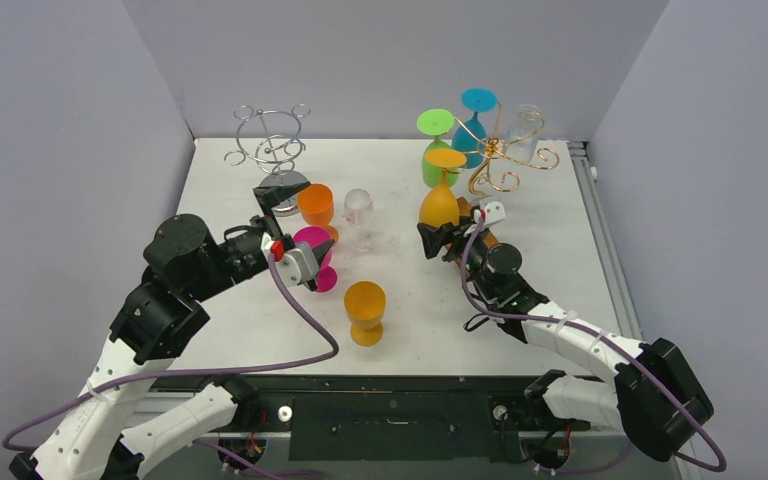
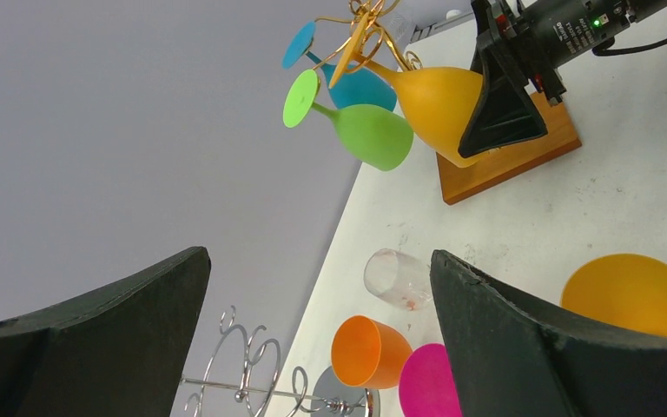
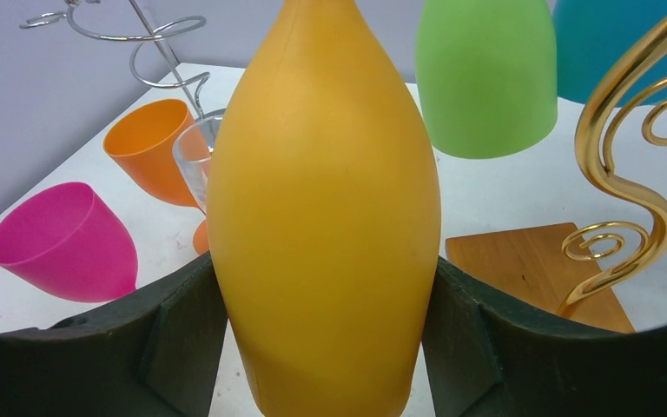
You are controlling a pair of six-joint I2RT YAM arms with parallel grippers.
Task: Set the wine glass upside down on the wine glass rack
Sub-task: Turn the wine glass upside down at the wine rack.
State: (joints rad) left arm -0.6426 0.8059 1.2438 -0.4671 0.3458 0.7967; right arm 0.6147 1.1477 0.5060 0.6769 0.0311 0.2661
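I hold a yellow-orange wine glass (image 1: 440, 205) upside down, my right gripper (image 1: 447, 236) shut on its bowl. In the right wrist view the bowl (image 3: 321, 174) fills the space between both fingers (image 3: 182, 330). Its foot (image 1: 446, 158) is up beside an arm of the gold wine glass rack (image 1: 505, 150) at the back right; whether the stem sits in the arm I cannot tell. My left gripper (image 1: 295, 228) stands open with nothing between its fingers, high above the table.
Green (image 1: 436, 150), teal (image 1: 475, 120) and clear (image 1: 527, 130) glasses hang upside down on the gold rack, which has a wooden base (image 2: 521, 161). A silver rack (image 1: 272, 140) stands back left. Orange (image 1: 316, 205), clear (image 1: 358, 215) and amber (image 1: 365, 305) glasses stand mid-table.
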